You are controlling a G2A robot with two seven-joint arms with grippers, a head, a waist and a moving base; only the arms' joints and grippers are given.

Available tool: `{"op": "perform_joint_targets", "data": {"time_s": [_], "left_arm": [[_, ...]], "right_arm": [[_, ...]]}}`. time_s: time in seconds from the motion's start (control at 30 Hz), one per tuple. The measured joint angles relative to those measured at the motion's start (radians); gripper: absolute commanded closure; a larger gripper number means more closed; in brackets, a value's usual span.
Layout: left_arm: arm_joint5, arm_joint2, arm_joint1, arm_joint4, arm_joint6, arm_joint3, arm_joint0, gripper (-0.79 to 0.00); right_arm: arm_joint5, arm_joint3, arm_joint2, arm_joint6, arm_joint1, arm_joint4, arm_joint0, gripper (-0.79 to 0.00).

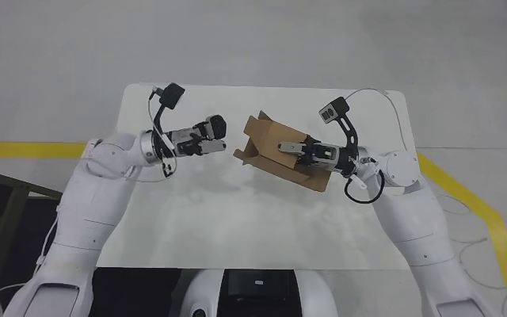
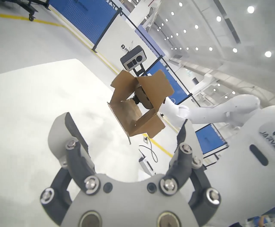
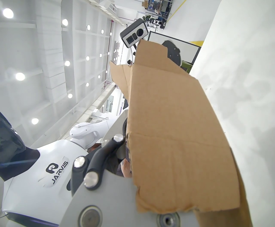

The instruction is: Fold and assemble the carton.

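A brown cardboard carton (image 1: 277, 150) is held above the white table (image 1: 198, 222), near its middle, with flaps spread at the end that faces the left arm. My right gripper (image 1: 291, 147) is shut on one wall of the carton (image 3: 171, 129), and one finger (image 3: 120, 133) shows beside that wall. My left gripper (image 1: 219, 147) hangs a short way to the left of the carton (image 2: 137, 105), open and holding nothing. Its two fingers (image 2: 71, 133) stand wide apart, and the carton's hollow inside shows between them.
The white table (image 2: 32, 107) has bare room in front of and behind the carton. Yellow floor tape (image 1: 40, 148) runs past both ends of the table. Blue partition panels (image 2: 86, 19) and a cable on the floor (image 2: 148, 150) lie beyond the table's right end.
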Motion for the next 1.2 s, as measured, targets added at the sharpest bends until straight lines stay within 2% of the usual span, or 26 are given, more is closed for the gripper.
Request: {"op": "perform_joint_targets", "data": {"time_s": [0.23,0.37,0.47,0.67,0.83,1.03,1.2], "left_arm": [[-0.194,0.023,0.037,0.068,0.202,0.029,0.022,-0.785],[-0.194,-0.051,0.048,0.077,0.231,-0.018,0.038,-0.785],[-0.194,-0.091,0.05,0.157,0.25,-0.067,0.053,-0.785],[-0.194,-0.101,0.059,0.372,0.292,-0.16,0.085,-0.785],[-0.194,-0.071,0.073,0.506,0.4,-0.182,0.102,-0.785],[-0.194,0.009,0.1,0.716,0.592,-0.164,0.096,-0.785],[-0.194,0.099,0.143,0.997,0.875,-0.165,0.082,-0.785]], "right_arm": [[0.0,0.0,0.0,0.0,0.0,0.0,0.0,0.0],[0.0,0.0,0.0,0.0,0.0,0.0,0.0,0.0],[0.0,0.0,0.0,0.0,0.0,0.0,0.0,0.0],[0.0,0.0,0.0,0.0,0.0,0.0,0.0,0.0],[0.0,0.0,0.0,0.0,0.0,0.0,0.0,0.0],[0.0,0.0,0.0,0.0,0.0,0.0,0.0,0.0],[0.0,0.0,0.0,0.0,0.0,0.0,0.0,0.0]]}}
